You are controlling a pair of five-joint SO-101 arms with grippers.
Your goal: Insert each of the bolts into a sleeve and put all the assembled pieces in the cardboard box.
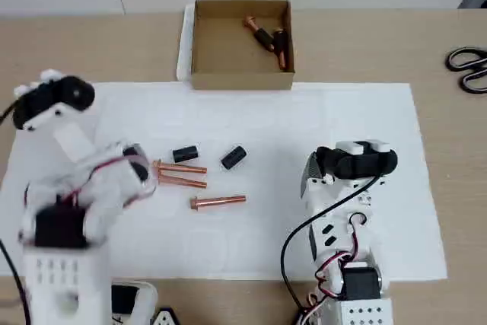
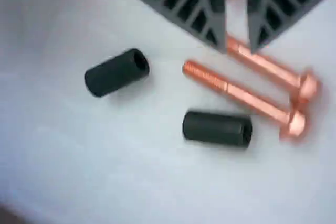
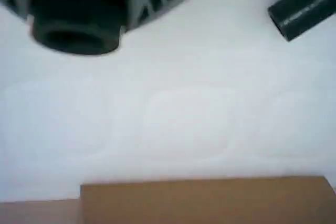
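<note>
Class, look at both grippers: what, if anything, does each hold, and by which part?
Right gripper holds a black sleeve around its body, open end out. Left gripper holds nothing.

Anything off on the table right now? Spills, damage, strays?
Nothing stands out. Three bolts and two loose sleeves lie on the white sheet, a third sleeve is in the right hand, two assembled pieces sit in the cardboard box. Only stray: scissors on the bare table.
</note>
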